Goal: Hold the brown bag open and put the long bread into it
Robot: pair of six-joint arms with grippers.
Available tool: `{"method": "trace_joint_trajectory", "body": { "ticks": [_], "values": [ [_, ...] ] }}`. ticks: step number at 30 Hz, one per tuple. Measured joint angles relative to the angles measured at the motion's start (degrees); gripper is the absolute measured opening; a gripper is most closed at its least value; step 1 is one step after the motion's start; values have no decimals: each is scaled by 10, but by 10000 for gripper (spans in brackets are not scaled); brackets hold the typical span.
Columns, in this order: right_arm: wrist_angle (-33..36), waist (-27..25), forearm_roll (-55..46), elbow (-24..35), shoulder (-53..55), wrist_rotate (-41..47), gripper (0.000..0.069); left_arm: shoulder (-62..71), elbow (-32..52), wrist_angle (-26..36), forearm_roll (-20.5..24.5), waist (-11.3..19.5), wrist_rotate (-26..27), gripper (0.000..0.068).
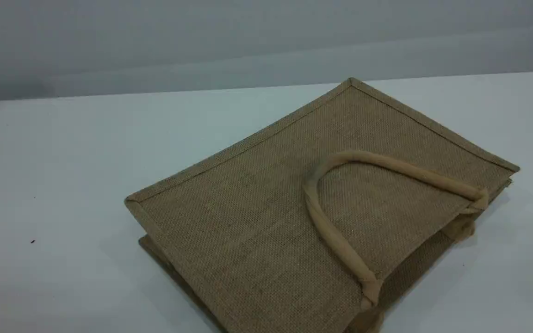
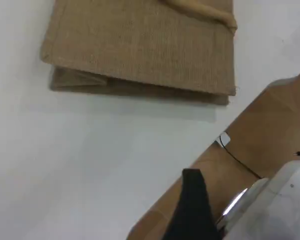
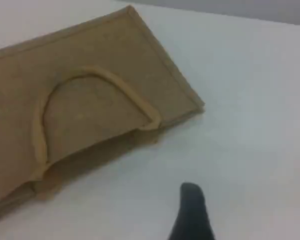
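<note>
The brown bag lies flat on its side on the white table, right of centre in the scene view. Its upper beige handle rests folded back on the top panel, and the mouth faces the lower right. The long bread is out of view. Neither arm shows in the scene view. In the left wrist view the bag lies well beyond my left gripper's black fingertip. In the right wrist view the bag and its handle lie up and left of my right fingertip. Neither gripper holds anything.
White table surrounds the bag on all sides, with a grey wall behind. The left wrist view shows the table's edge running diagonally, with a brown surface, a thin cable and a pale housing beyond it.
</note>
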Motion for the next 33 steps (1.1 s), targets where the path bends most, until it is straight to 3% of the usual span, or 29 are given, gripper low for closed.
{"method": "trace_joint_trajectory", "body": {
  "ticks": [8,11,14,23,26,30,33],
  "values": [
    [1,-1,2,0,-48,0,458,0,0,0,0,0,1,499],
    [1,0,4,0,-48,0,458,0,0,0,-1,24,1,499],
    [1,0,3,0,-47,0,458,0,0,0,-1,83,1,499],
    [1,0,2,0,-47,-1,458,1,0,0,-2,326,1,499],
    [0,0,2,0,-47,-1,458,-8,0,0,-2,391,1,499],
    [0,0,2,0,-47,0,458,-41,0,0,-2,439,1,499],
    [0,0,2,0,-47,0,458,-63,0,0,-2,442,2,499]
  ]
}}
